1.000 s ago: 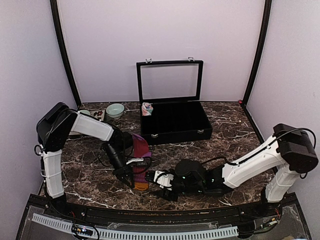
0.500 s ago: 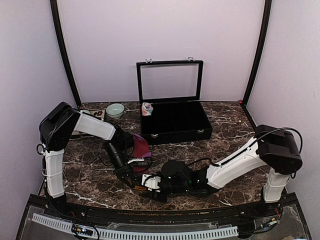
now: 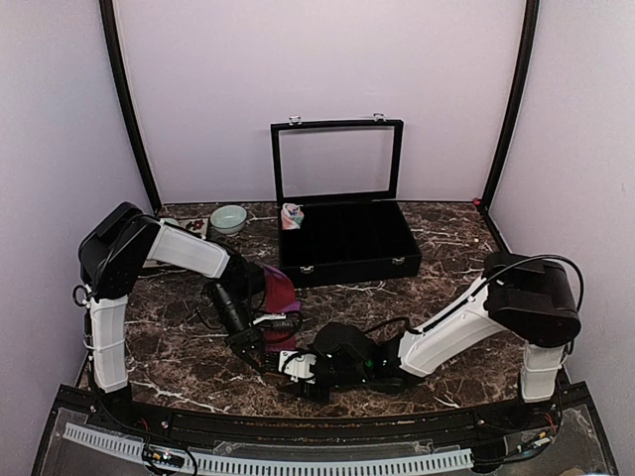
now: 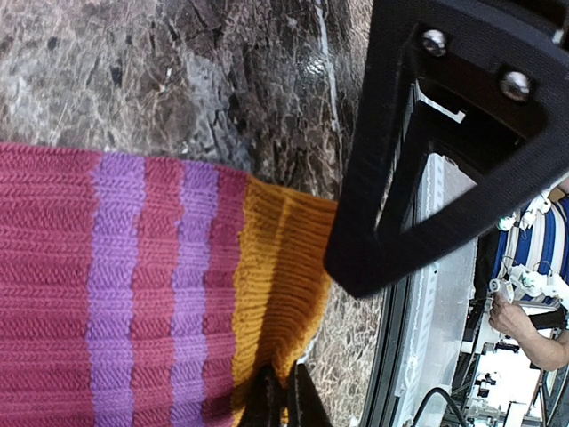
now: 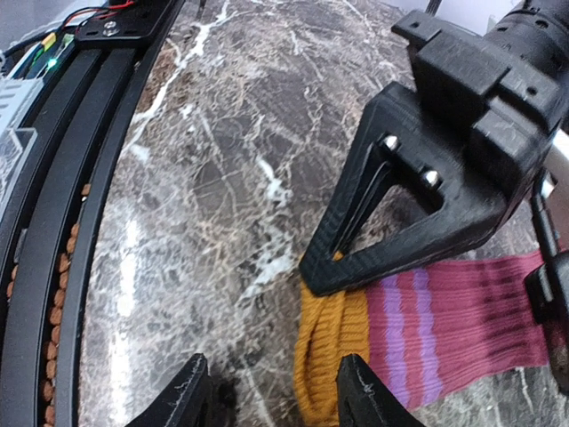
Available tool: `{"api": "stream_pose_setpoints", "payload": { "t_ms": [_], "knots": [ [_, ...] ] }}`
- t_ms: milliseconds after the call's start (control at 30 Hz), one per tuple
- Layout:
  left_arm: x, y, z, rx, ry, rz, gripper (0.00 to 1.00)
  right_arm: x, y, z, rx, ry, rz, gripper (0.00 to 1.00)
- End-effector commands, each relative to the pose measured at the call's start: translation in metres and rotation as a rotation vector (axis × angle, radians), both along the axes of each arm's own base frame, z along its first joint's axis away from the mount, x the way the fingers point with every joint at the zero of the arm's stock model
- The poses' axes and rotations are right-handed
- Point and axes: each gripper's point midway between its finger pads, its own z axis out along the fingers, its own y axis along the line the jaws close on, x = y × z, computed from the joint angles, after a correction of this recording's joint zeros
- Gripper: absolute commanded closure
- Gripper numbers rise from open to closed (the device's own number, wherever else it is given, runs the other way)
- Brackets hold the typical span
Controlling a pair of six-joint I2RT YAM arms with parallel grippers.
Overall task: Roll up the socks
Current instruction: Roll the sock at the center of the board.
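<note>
Maroon sock (image 3: 281,296) with purple stripes is lying flat on the dark marble table (image 3: 456,268), left of centre in the overhead view, its orange cuff (image 5: 331,356) pointing toward the lower edge. The left gripper (image 5: 322,274) is pressing its jaws together, pinching that cuff. The right gripper (image 5: 271,398) is hovering low with jaws spread, the cuff's edge lying between its fingers. The salmon-pink sock (image 3: 292,215) is sitting bunched at upper middle, inside the open black case (image 3: 347,248).

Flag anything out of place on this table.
The pink-and-mint sock sits bunched at the back, in the back left corner of the black case, well apart from the maroon sock near the front. Nothing looks spilled or damaged.
</note>
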Motion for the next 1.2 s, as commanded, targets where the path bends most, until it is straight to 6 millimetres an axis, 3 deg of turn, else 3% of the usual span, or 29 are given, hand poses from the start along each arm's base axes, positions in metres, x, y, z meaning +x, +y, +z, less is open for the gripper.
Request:
{"api": "stream_pose_setpoints", "payload": {
  "t_ms": [0, 467, 600, 700, 800, 967, 1167],
  "knots": [
    [0.001, 0.01, -0.012, 0.047, -0.022, -0.036, 1.0, 0.01, 0.013, 0.014, 0.053, -0.051, -0.013, 0.52],
    [-0.002, 0.012, -0.012, 0.051, -0.015, -0.045, 1.0, 0.021, 0.01, -0.005, -0.002, -0.103, -0.044, 0.56],
    [-0.003, 0.014, -0.012, 0.056, -0.014, -0.049, 1.0, 0.031, 0.009, -0.006, -0.02, -0.125, -0.082, 0.79],
    [-0.002, 0.014, -0.014, 0.056, -0.022, -0.047, 1.0, 0.028, 0.009, -0.009, -0.025, -0.1, -0.072, 0.89],
    [0.0, 0.013, -0.016, 0.06, -0.029, -0.042, 1.0, 0.025, 0.008, -0.015, -0.036, -0.069, -0.072, 0.97],
    [0.005, 0.01, -0.016, 0.057, -0.047, -0.029, 1.0, 0.019, 0.005, -0.017, -0.035, -0.019, -0.07, 1.0],
    [0.032, 0.025, -0.022, 0.149, -0.281, 0.066, 0.8, 0.013, -0.004, -0.031, -0.078, 0.105, -0.093, 1.0]
  ]
}}
